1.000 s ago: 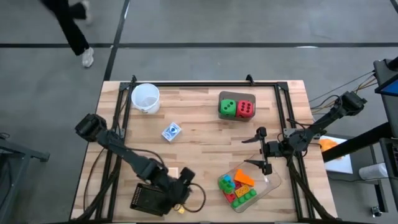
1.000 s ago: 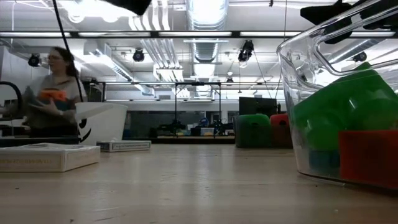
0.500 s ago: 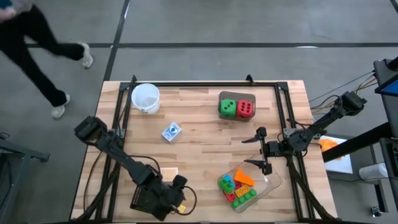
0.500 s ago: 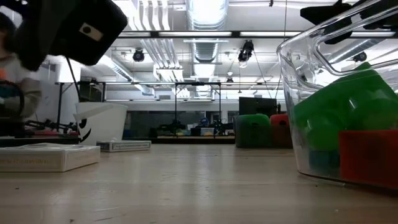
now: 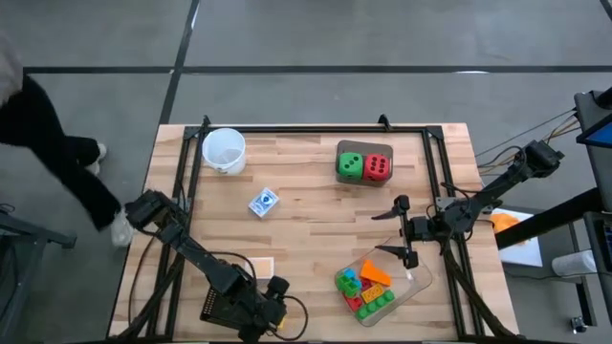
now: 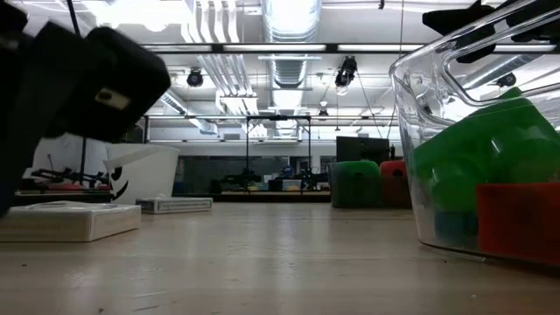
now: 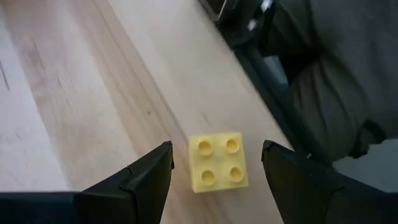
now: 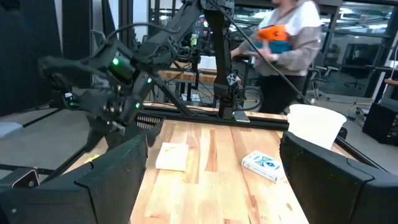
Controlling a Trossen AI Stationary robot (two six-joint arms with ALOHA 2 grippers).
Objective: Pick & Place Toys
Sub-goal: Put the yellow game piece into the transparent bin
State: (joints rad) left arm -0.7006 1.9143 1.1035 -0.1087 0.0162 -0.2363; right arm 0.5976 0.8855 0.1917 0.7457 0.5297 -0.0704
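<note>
A yellow four-stud brick (image 7: pixel 217 163) lies flat on the wood near the table's front edge. My left gripper (image 5: pixel 271 311) is open above it, one finger on each side of the brick, touching nothing. My right gripper (image 5: pixel 397 229) is open and empty at the table's right side, just beyond the clear tray (image 5: pixel 413 277). The tray holds several bricks, among them green (image 5: pixel 378 301), red, blue and an orange wedge (image 5: pixel 375 272). The green die (image 5: pixel 350 166) and the red die (image 5: pixel 378 168) stand side by side at the far right.
A white cup (image 5: pixel 224 148) stands at the far left. A small blue-and-white box (image 5: pixel 263 203) lies left of the middle, a pale flat block (image 5: pixel 260 265) nearer the front. A black grid-like object (image 5: pixel 223 306) lies at the front left. A person's leg (image 5: pixel 67 153) shows beside the table's left edge.
My left gripper has gone toward the table's near edge and come down over the yellow brick. The person has walked along the table's left side toward the near end. My right arm has kept still.
</note>
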